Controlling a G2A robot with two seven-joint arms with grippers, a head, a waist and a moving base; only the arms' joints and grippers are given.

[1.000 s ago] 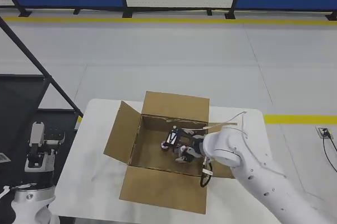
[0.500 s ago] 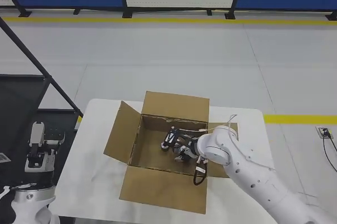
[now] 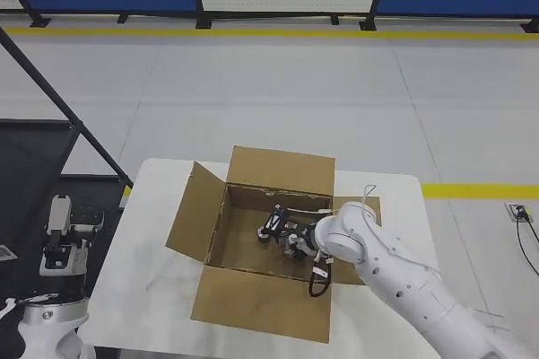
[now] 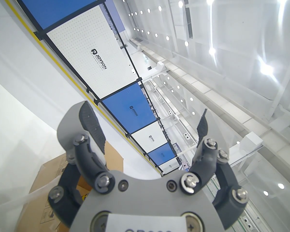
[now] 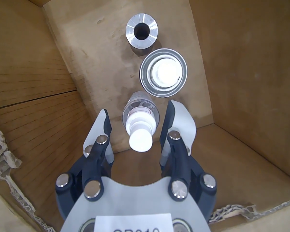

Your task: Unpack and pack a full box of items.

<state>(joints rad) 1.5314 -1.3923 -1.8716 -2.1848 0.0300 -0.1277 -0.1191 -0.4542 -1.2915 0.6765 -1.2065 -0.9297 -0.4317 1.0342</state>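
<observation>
An open cardboard box [image 3: 281,169] stands on the white table [image 3: 152,269]. My right gripper [image 3: 291,240] is down inside it, open. Its fingers [image 5: 177,114] stand on either side of a small clear bottle with a white cap [image 5: 140,119], and I cannot tell whether they touch it. Beyond the bottle, on the box floor [image 5: 106,49], stand a metal can with a white cap [image 5: 163,72] and a metal cylinder with a centre hole [image 5: 141,32]. My left gripper [image 4: 145,108] is open, holds nothing and points up toward the ceiling, off the table's left side.
The box walls [image 5: 232,49] close in around my right gripper, with torn cardboard edges [image 5: 4,155] along the rim. The box flaps [image 3: 190,208] are folded outward. A black frame [image 3: 45,99] stands to the left of the table.
My right arm has shifted a little leftward and lower into the box, with its gripper staying over the items. The left arm has not moved.
</observation>
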